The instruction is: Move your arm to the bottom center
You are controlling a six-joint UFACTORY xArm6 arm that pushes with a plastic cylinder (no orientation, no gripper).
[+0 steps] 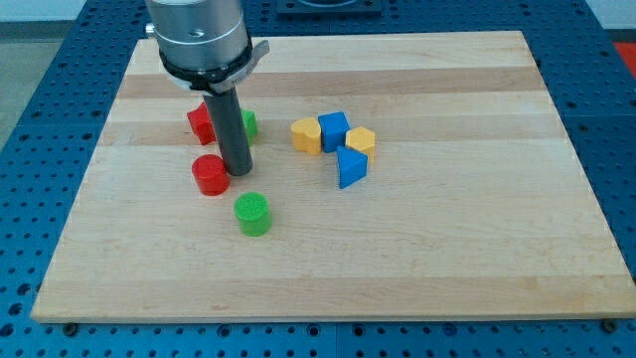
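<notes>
Right, one camera view here, and the pale wooden board (328, 259) fills most of it, its grain running in long strips from the view's left to right. All around it sits a blue perforated bench surface (30, 149); of the room, only a grey patch at the top left corner and something red at the top right edge can be made out. There is no pincer on this arm, just the dark rod under a grey metal housing (196, 35), and my tip (238, 172) rests in the board's upper left part, well above the bottom center. It stands just beside the red cylinder (210, 175), at that block's right edge, with the green cylinder (252, 213) a little below. Behind the rod, a red block (202, 123) and a green block (249, 124) peek out, shapes unclear. Over toward the middle, a tight cluster: yellow block (306, 134), blue block (333, 129), yellow hexagonal block (361, 140) and a blue wedge-like block (351, 167).
</notes>
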